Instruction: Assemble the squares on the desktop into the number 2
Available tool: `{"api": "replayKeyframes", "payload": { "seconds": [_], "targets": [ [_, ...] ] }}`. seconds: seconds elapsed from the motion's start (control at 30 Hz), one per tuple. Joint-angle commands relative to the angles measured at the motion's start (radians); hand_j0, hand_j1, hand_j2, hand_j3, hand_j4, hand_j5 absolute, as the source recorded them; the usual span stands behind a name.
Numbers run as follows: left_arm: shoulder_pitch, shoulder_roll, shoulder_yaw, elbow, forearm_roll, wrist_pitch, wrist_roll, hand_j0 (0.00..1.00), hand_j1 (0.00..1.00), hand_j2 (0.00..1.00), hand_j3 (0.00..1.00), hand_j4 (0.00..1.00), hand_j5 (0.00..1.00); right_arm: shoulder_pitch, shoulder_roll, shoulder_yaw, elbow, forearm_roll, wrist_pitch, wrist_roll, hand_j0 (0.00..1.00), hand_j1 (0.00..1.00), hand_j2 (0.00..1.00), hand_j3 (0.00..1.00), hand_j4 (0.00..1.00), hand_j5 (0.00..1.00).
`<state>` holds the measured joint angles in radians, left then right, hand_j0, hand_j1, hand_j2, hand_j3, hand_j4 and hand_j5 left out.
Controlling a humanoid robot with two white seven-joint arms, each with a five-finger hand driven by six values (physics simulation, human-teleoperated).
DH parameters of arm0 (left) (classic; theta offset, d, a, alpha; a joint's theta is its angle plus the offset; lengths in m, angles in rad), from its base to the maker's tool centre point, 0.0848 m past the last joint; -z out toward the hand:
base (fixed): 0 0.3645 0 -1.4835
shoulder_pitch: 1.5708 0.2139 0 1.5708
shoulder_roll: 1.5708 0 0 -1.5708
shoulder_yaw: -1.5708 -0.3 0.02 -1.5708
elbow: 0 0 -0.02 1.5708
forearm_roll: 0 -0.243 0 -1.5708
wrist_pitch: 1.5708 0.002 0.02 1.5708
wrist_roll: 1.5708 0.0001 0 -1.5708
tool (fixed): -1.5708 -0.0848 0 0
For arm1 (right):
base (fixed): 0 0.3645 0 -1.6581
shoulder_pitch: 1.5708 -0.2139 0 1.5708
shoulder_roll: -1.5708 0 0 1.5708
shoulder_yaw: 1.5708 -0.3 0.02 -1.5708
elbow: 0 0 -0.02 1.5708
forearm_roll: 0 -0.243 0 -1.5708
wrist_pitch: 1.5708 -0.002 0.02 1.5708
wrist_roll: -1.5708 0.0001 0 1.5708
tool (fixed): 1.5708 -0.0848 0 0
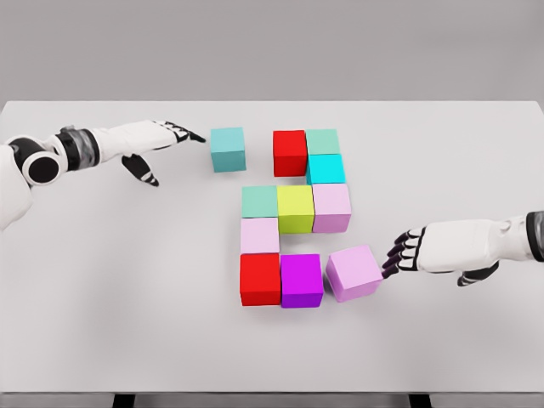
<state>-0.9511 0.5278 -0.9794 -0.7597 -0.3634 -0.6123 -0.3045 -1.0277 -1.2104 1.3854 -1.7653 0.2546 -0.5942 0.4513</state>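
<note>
Coloured cubes lie on the white table (102,323). A teal cube (228,149) sits apart at the upper left, with my left hand (174,136) just left of it, fingers stretched toward it and holding nothing. A red cube (290,152), a green cube (323,141) and a cyan cube (326,169) form the top right. Below them run a green cube (259,201), a yellow cube (296,209) and a pink cube (331,207). A pale pink cube (259,235) stands over a red cube (260,279) and a purple cube (302,280). A tilted lilac cube (354,272) touches my right hand's (399,253) fingertips.
The table's far edge runs behind the cubes and its front edge lies near the bottom of the picture. A grey wall stands behind.
</note>
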Motion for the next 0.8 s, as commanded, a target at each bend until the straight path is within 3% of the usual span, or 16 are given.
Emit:
{"api": "replayKeyframes", "payload": {
  "seconds": [0.0, 0.77],
  "targets": [
    [-0.003, -0.006, 0.002, 0.02, 0.006, 0.001, -0.001, 1.0, 1.0, 1.0, 1.0, 1.0, 1.0, 0.001, 0.0, 0.0, 0.0, -0.006, -0.001, 0.0, 0.98, 0.98, 0.98, 0.98, 0.98, 0.98],
    [-0.035, -0.04, -0.007, 0.04, -0.016, 0.001, -0.013, 1.0, 1.0, 1.0, 1.0, 1.0, 1.0, 0.003, 0.014, 0.001, -0.002, -0.008, -0.017, -0.003, 0.98, 0.98, 0.98, 0.98, 0.98, 0.98]
  ]
}}
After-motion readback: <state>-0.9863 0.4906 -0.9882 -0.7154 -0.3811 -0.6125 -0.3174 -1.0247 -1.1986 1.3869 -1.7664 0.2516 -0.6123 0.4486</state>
